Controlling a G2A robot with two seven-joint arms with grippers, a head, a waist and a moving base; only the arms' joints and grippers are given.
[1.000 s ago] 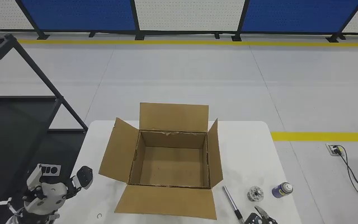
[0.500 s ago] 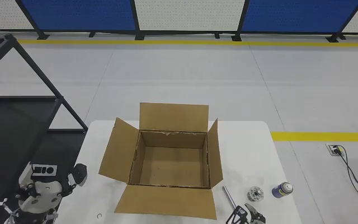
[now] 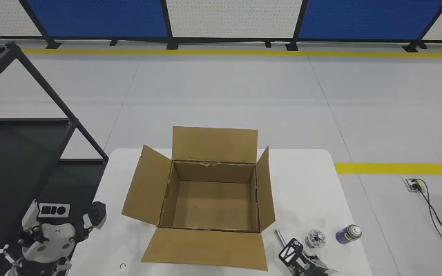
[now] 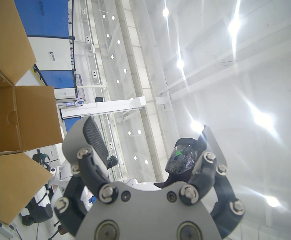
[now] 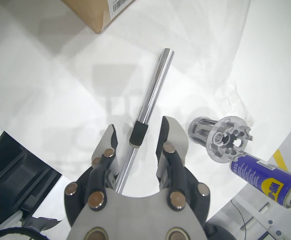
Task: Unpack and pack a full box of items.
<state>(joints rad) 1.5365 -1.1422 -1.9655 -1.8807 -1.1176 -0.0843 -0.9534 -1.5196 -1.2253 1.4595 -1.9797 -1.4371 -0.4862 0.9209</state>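
From the top view, the cardboard box (image 3: 214, 203) stands open in the middle of the white table (image 3: 311, 172), its four flaps spread outward. The right gripper (image 3: 295, 251) sits at the table's near right corner, over the near end of a metal rod (image 3: 278, 237) that lies just beside the box's near right flap. A grey spool-like part (image 3: 315, 239) and a blue spray can (image 3: 349, 234) stand a little farther right. The left gripper (image 3: 59, 228) is well apart from the box, beyond the table's left edge.

In the left wrist view, the left gripper (image 4: 147, 136) points up at the ceiling, fingers spread wide with nothing between them; the box's flaps (image 4: 27, 118) show off to one side.

In the right wrist view, the right gripper (image 5: 138, 131) is open and straddles the rod (image 5: 154, 91) at its black band, with a gap between each pad and the rod, so it grips nothing. The grey part (image 5: 222, 141) lies just outside one finger, the spray can (image 5: 259, 179) just beside it, and a box corner (image 5: 100, 13) lies beyond the rod's far end.
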